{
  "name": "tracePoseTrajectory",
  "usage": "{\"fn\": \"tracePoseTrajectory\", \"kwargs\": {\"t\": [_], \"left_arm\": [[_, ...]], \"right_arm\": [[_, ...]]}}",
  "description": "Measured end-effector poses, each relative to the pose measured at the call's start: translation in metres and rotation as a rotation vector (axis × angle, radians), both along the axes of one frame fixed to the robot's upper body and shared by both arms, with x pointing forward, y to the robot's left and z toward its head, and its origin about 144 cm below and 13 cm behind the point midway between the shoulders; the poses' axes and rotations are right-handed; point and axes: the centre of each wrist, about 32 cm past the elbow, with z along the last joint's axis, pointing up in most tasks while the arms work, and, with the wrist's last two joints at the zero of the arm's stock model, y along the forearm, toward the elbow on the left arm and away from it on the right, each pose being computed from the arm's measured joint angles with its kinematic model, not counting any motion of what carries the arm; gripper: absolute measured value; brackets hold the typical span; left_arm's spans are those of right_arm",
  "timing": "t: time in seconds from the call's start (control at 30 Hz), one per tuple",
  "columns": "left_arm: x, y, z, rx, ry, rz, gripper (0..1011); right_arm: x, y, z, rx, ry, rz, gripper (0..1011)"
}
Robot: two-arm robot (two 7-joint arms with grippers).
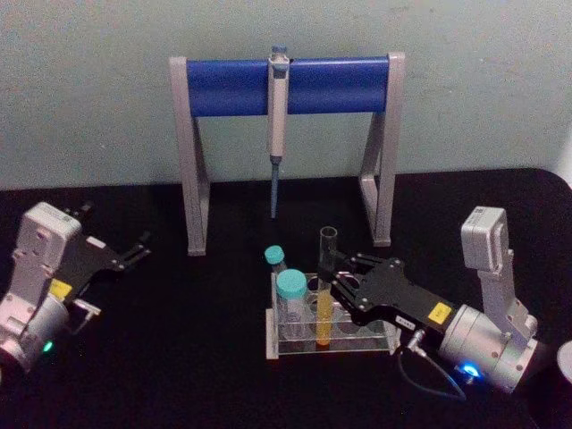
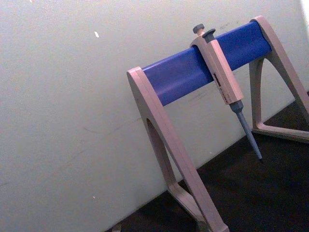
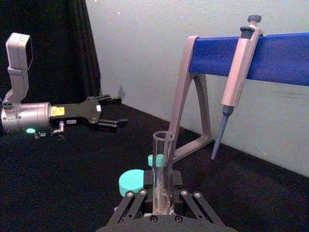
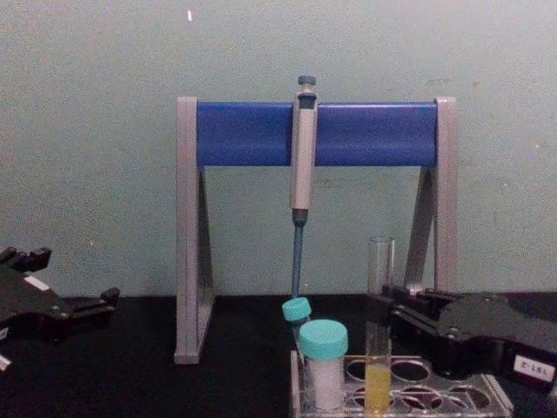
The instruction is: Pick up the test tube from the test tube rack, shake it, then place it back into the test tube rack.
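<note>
Test tube (image 1: 325, 286) stands seated in the test tube rack (image 1: 329, 344), yellow liquid low. Right gripper (image 1: 337, 273) brackets it, fingers apparently closed on the glass. Lift, shake and return appear done. Left gripper (image 1: 134, 250) parked left of rack, open.

I'm working in a lab: a pipette (image 1: 277, 125) hangs on a grey-and-blue stand (image 1: 231, 87) against a plain pale wall, and on the black table (image 1: 179, 357) a clear rack (image 1: 295, 347) holds a glass tube (image 1: 325, 286) of yellow liquid and teal-capped tubes (image 1: 290, 299).
</note>
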Motion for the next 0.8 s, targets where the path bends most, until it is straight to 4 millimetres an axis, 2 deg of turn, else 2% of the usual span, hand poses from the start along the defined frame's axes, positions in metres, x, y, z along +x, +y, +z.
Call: {"fn": "tracePoseTrajectory", "kwargs": {"t": [0.5,0.63,0.7,0.73,0.77,0.8], "left_arm": [[0.0000,0.0000,0.0000,0.000,0.000,0.000,1001],[0.0000,0.0000,0.0000,0.000,0.000,0.000,1001],[0.0000,0.0000,0.0000,0.000,0.000,0.000,1001],[0.0000,0.0000,0.0000,0.000,0.000,0.000,1001],[0.0000,0.0000,0.0000,0.000,0.000,0.000,1001],[0.0000,0.0000,0.0000,0.000,0.000,0.000,1001]], "right_arm": [[0.0000,0.0001,-0.0001,-0.001,0.001,-0.003,224],[0.0000,0.0001,-0.0003,-0.004,0.004,-0.002,290],[0.0000,0.0000,-0.0002,-0.004,0.004,-0.002,367],[0.0000,0.0000,-0.0002,-0.004,0.004,-0.002,367],[0.0000,0.0000,-0.0002,-0.004,0.004,-0.002,444],[0.0000,0.0000,-0.0002,-0.004,0.004,-0.001,455]]}}
